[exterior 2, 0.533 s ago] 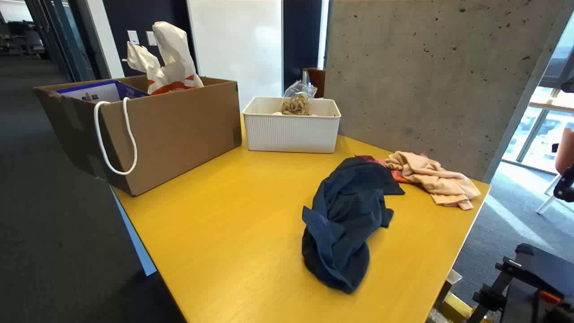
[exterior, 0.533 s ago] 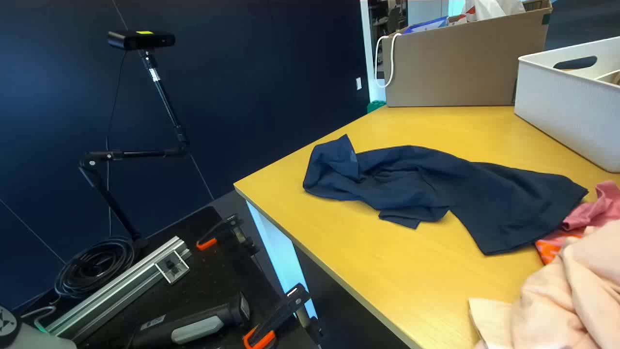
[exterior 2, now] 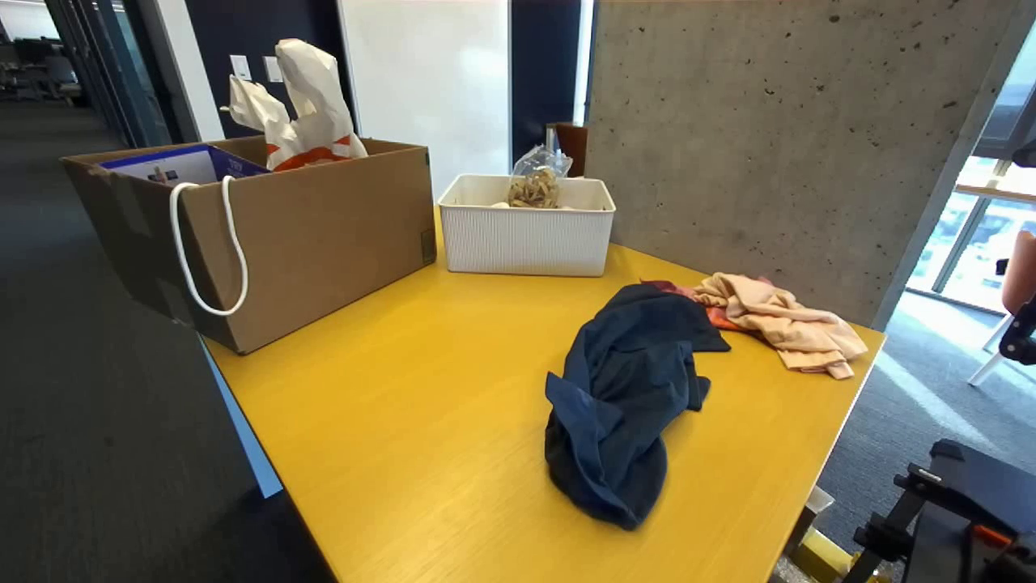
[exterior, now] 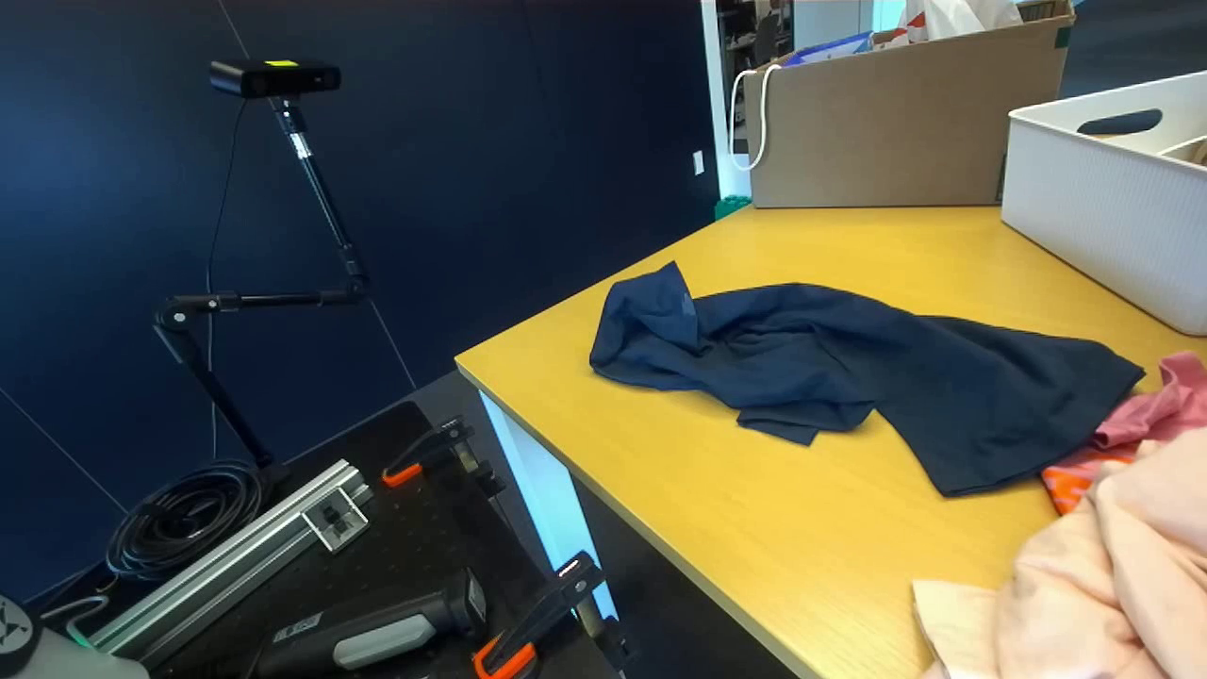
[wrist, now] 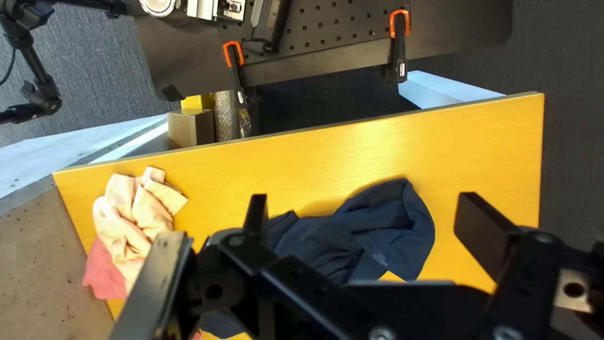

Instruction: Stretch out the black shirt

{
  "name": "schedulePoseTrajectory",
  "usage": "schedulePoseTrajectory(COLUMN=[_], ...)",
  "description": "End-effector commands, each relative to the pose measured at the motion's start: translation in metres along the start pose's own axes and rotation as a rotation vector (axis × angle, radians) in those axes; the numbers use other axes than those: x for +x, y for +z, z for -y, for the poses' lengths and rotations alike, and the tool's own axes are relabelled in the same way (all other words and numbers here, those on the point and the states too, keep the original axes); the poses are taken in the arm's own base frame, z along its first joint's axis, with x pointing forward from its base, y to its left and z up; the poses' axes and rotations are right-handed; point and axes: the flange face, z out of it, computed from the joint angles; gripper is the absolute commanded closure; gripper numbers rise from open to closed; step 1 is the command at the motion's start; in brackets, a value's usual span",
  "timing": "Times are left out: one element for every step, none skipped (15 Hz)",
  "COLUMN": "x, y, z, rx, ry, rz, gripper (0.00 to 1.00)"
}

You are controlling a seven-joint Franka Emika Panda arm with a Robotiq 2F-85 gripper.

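A concrete wall [exterior 2: 793,146] closes off the back of the yellow tabletop [exterior 2: 421,421], with a cardboard box [exterior 2: 340,243] and a ribbed white bin [exterior 2: 526,239] out at its edges, I suppose so that the middle can serve for spreading cloth. The black shirt [exterior 2: 623,389], which reads closer to navy on my feeds, lies there in a long crumpled heap: the end nearer the wall is fairly flat, the opposite end doubled over, a raised flap [exterior 2: 583,409] showing in both exterior views. That flatter end touches or overlaps a pink cloth [wrist: 106,274] poking out from under a peach cloth [wrist: 122,203]; I can't tell which layer is uppermost. Those two are bunched at a corner, probably parked out of the way, though the contact could drag the pink piece along if I pull. My fingers [wrist: 486,236] show only in the wrist view, spread wide with nothing gripped, so I judge that I'm well above the shirt. That suits the stage: the stretching looks not yet begun, and a grip has to be chosen. I'd go for the raised flap, because it stands off the tabletop and gives an edge to pinch, then draw it outward; pressing into the bunched middle would likely gather several layers at once.
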Motion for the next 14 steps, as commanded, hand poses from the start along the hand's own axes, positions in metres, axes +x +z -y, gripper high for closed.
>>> schedulePoseTrajectory(x=[0.0,0.002,0.014,0.032,0.047,0.069,0.084,0.106,0.122,0.14,0.156,0.173,0.187,0.199], y=[0.0,0.003,0.009,0.015,0.019,0.024,0.03,0.043,0.056,0.071,0.085,0.106,0.124,0.144], z=[0.0,0.004,0.004,-0.003,-0.011,-0.025,-0.034,-0.05,-0.061,-0.073,-0.087,-0.092,-0.098,-0.099], rx=[0.0,-0.013,-0.024,-0.013,-0.003,0.019,0.035,0.063,0.083,0.087,0.084,0.096,0.102,0.11], ry=[0.0,-0.027,-0.061,-0.09,-0.102,-0.094,-0.097,-0.088,-0.094,-0.123,-0.166,-0.191,-0.211,-0.239], rz=[0.001,-0.007,-0.054,-0.068,-0.088,-0.12,-0.136,-0.146,-0.155,-0.15,-0.109,-0.069,-0.04,0.008], gripper=[0.0,0.0,0.0,0.0,0.0,0.0,0.0,0.0,0.0,0.0,0.0,0.0,0.0,0.0])
